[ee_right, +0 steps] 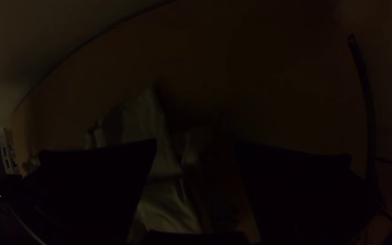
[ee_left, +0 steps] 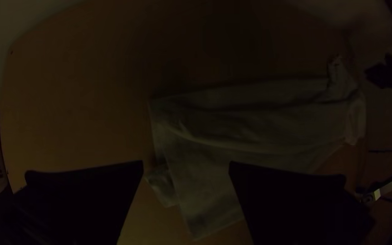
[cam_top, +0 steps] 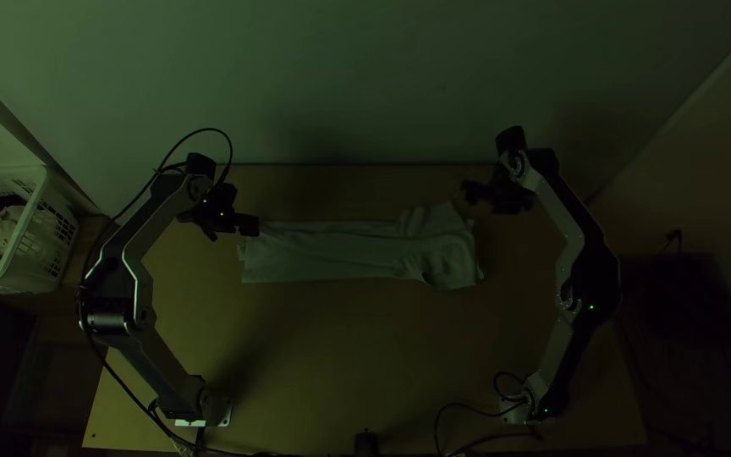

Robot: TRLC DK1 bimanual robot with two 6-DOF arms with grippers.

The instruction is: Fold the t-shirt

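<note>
The pale t-shirt (cam_top: 332, 252) lies across the table as a long narrow strip, its right end wider and rumpled. Close over the strip's left end is my left gripper (cam_top: 232, 230). My right gripper (cam_top: 480, 196) hangs just beyond the upper right corner of the cloth. In the left wrist view, my left gripper (ee_left: 186, 165) is open, with the shirt (ee_left: 232, 131) below and a small flap sticking out at its end. In the right wrist view, my right gripper (ee_right: 196, 147) stands open, the rumpled end of the shirt (ee_right: 137, 118) partly hidden behind one finger.
A white laundry basket (cam_top: 35, 237) with cloth in it stands left of the table (cam_top: 332, 355). A wall rises behind the table's far edge. Cables run along the left arm and near the right arm's base. A small dark object (cam_top: 366, 443) sits at the near edge.
</note>
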